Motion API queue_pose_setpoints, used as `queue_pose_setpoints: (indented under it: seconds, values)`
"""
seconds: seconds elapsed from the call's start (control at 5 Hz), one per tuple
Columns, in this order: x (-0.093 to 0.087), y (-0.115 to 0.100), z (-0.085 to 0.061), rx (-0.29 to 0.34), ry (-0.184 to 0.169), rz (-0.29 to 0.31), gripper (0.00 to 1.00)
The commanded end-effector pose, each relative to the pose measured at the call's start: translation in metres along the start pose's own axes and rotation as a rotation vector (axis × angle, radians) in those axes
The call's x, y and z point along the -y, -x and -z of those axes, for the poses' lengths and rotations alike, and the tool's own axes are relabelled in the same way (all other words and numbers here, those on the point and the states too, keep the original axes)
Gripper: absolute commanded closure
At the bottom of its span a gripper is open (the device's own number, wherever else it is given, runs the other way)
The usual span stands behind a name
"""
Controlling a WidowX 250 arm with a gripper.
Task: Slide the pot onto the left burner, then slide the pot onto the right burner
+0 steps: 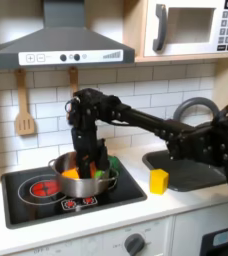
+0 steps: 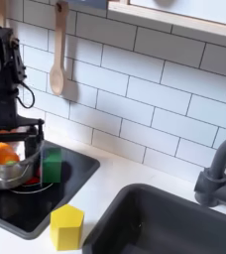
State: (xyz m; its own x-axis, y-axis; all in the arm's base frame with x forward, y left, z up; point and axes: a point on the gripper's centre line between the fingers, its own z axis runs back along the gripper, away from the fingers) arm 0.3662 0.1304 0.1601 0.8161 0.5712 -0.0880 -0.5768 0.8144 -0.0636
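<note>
So the pot [image 1: 79, 175] is parked on the black cooktop [image 1: 46, 205], a bit left of center in the first exterior view, and it's sitting over the ring on the first exterior view's right, the right burner [image 1: 94, 184], mostly covering it. You can see something orange inside it, an orange ball-ish thing [image 2: 4, 154] in the second exterior view, where the pot [image 2: 6, 171] sits at the left edge of the frame. The left burner [image 1: 42, 186] is bare, glowing red near the lower left in the first exterior view.

The gripper [image 1: 87, 163] comes straight down into the pot, fingers well below the rim. Looks like it's not pinched on the pot's wall, the jaws are wide open, but honestly it's all dark and blurry there. In the second exterior view the gripper [image 2: 13, 134] is right over the pot too.

Just beside the pot there's a green block [image 2: 52, 164] on the cooktop, touching or nearly so. A yellow block [image 1: 159, 180] sits on the white counter between cooktop and sink [image 1: 191, 172]. A wooden spoon [image 2: 56, 62] hangs on the tile wall in the upper left of the second exterior view, and a wooden spatula [image 1: 24, 104] hangs at the left of the first exterior view.
</note>
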Motion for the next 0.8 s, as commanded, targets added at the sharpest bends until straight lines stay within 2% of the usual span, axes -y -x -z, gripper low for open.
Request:
queue_pose_setpoints:
  seconds: [0.0, 0.6]
  values:
    - [-0.0007, -0.0007, -0.0030, 0.010, -0.001, -0.001, 0.00]
    - [0.0012, 0.0013, -0.0093, -0.004, 0.008, 0.007, 0.00]
